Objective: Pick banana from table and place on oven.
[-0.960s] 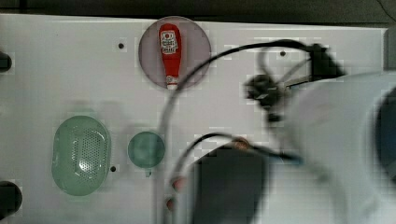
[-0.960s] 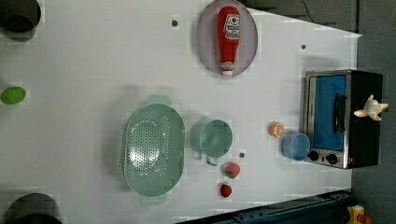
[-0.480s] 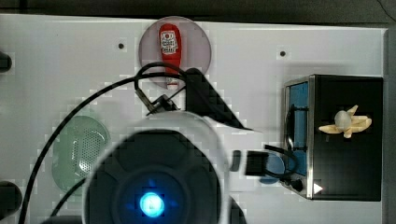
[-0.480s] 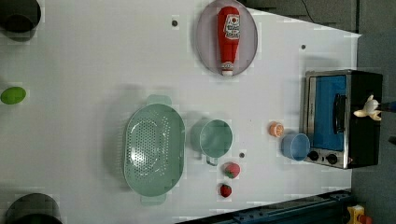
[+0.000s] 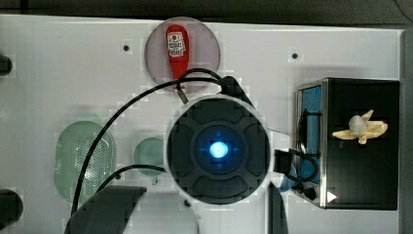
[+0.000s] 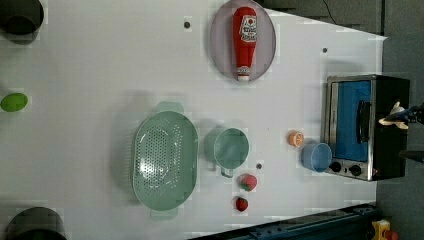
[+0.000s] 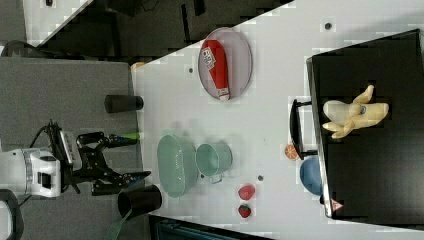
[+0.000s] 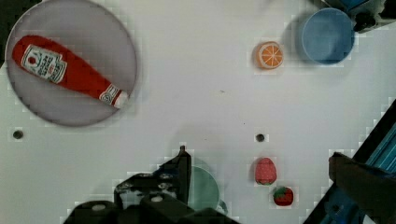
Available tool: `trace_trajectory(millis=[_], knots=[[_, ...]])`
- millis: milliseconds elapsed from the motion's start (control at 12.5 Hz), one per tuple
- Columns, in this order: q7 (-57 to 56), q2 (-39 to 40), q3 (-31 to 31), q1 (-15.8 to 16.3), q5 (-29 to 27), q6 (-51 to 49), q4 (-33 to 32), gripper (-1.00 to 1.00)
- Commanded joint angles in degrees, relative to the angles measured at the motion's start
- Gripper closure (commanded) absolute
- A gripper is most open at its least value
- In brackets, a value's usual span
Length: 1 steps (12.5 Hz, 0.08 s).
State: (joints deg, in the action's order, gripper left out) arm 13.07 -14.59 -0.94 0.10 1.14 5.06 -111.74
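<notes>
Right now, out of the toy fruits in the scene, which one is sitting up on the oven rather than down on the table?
The banana, the pale one with splayed peel strips, lies on the oven's black top. The orange slice and both strawberries sit on the white table.

Top view: mug [image 5: 148, 155] and blue cup [image 5: 287, 183] are partly hidden by the arm [image 5: 217, 148]. Left view: banana [image 6: 395, 116] is partly covered by a dark object.
</notes>
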Motion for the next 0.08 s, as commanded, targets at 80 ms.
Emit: trace_trajectory(millis=[80], knots=[[2.2, -1.2, 0.8, -0.6, 0.3, -0.7, 2.5, -1.00]])
